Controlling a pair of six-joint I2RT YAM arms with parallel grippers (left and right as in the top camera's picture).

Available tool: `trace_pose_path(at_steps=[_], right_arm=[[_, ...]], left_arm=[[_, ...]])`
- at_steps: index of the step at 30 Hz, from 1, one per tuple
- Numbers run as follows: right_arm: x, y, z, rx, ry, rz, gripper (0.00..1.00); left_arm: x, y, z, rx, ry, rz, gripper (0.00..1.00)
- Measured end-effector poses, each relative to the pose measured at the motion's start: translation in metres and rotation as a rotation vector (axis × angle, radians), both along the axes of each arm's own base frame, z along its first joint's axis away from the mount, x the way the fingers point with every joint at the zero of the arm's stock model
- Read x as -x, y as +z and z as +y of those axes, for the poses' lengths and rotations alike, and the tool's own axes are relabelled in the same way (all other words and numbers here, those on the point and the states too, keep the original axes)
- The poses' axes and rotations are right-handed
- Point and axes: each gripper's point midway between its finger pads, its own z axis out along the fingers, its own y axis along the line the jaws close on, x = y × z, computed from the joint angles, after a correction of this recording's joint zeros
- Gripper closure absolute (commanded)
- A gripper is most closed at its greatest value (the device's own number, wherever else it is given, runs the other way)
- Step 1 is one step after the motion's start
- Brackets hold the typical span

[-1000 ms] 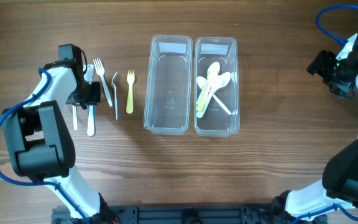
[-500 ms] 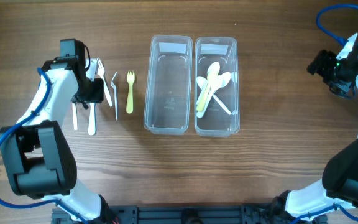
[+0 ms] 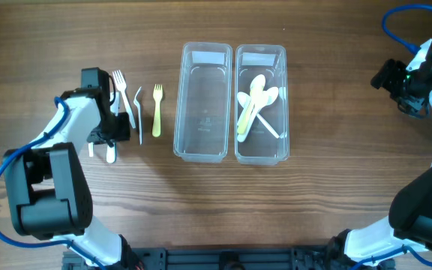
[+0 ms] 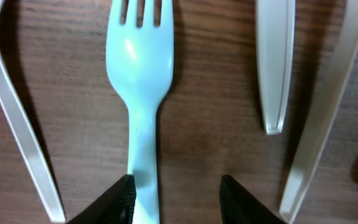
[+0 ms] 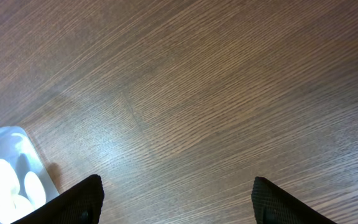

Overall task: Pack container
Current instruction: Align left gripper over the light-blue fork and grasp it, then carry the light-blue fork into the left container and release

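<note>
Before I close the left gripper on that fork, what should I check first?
1. Left gripper open: ok.
2. Fork handle between the fingers: ok, but off centre, hard by one finger.
3. Neighbouring utensil outside the fingers: ok, apart in the wrist view.
4. Fingers low enough to grip: cannot tell.
5. Empty container free to take the fork: ok.
6. Right gripper away from the containers: ok, open, off to the side.
</note>
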Motion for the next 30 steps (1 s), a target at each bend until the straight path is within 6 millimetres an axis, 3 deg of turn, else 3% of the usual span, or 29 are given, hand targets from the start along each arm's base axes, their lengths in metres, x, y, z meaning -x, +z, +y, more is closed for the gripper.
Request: trace_pose_path(at_steps=[9, 20, 30], right_arm=[[-0.001, 0.000, 0.000, 0.002, 0.000, -0.004, 0.24], [-0.001, 0.000, 0.000, 0.001, 0.000, -0.003, 0.24], [-0.001, 0.001, -0.001, 0.002, 0.000, -0.006, 0.24]], left_arm=[[0.000, -0.007, 0.014, -0.011, -0.009, -0.022, 0.56], [0.000, -0.010, 0.012, -0.005, -0.075, -0.004, 0.79], [0.000, -0.009, 0.008, 0.010, -0.089, 0.026, 0.90]])
